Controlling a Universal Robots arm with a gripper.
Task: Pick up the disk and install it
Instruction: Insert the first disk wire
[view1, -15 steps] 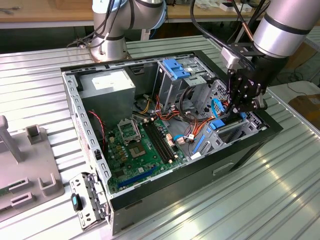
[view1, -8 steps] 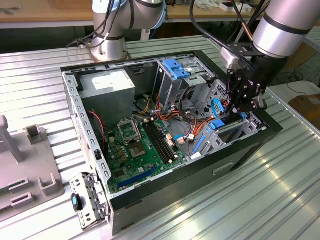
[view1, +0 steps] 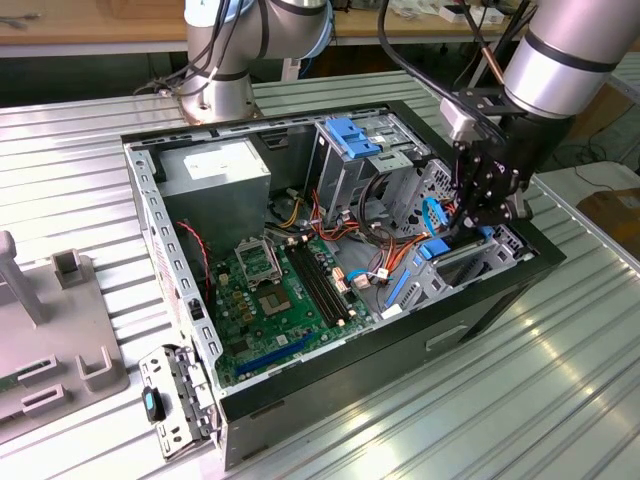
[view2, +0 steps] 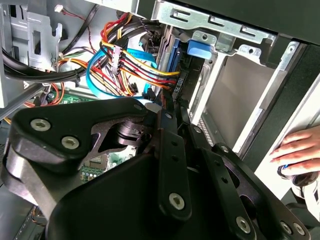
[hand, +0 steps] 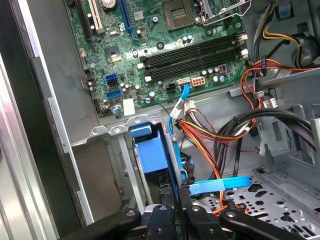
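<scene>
Within drive bay (hand: 107, 132), disk (hand: 152, 155) partly behind gripper (hand: 176, 202)

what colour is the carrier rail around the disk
Bright blue, framing the disk; it shows best in the first wrist view.

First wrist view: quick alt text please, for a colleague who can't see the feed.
The gripper grips the disk, which stands on edge with its blue carrier rail showing, in a metal drive bay of the open computer case. Beyond lie the green motherboard and a bundle of coloured cables.
</scene>
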